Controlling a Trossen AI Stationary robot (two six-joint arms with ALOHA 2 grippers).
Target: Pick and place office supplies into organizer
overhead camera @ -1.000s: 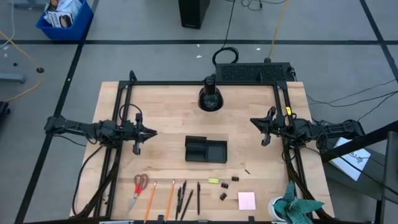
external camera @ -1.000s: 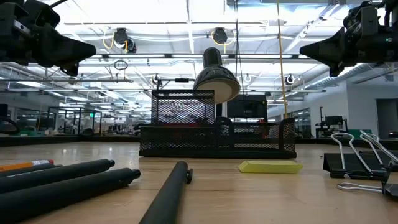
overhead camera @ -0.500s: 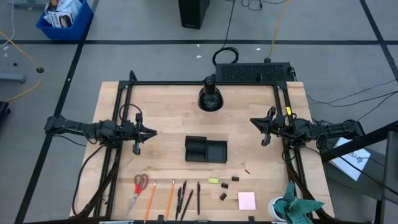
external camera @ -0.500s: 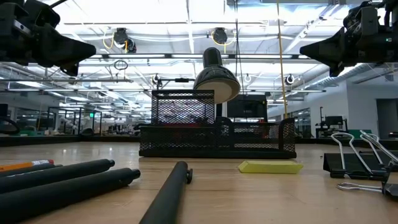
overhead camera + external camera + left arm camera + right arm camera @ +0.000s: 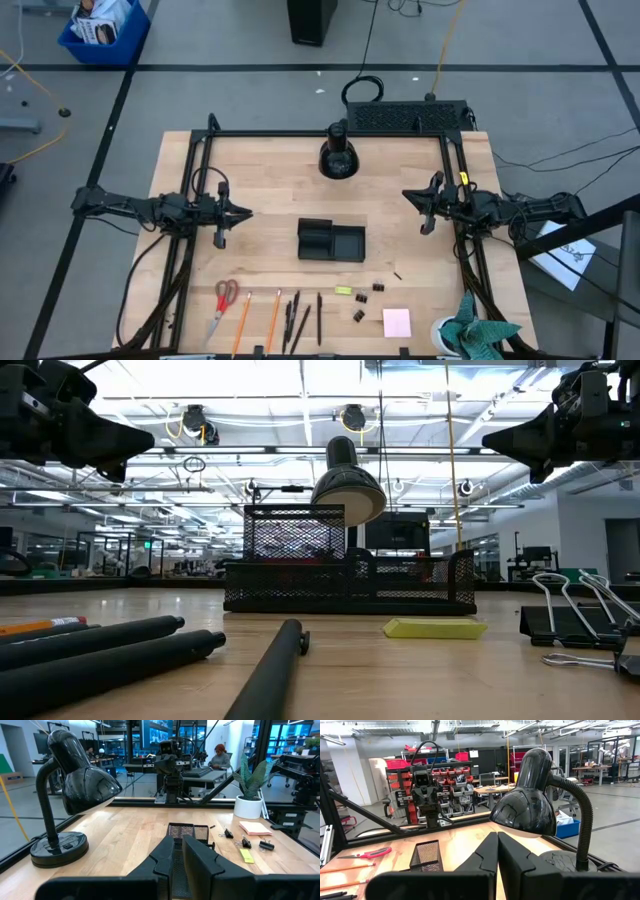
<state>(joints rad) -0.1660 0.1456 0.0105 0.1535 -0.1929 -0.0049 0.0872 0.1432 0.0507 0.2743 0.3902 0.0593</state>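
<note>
Wooden table [image 5: 270,180], organizer [image 5: 331,241] at its centre, supplies along the near edge.
Left gripper [image 5: 246,213] nearly pressed together, right gripper [image 5: 407,195] pressed together; both empty, flanking the organizer.

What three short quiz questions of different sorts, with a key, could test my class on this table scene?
1. True or false: the red-handled scissors already lie inside the organizer.
2. Multiple choice: what stands at the table's far edge, beyond the organizer? A) a black desk lamp B) a stapler C) a mug
3. Fill in: the pink sticky-note pad lies on the same side of the table as the ____ hand.

Key: 1 false; 2 A; 3 right
</note>
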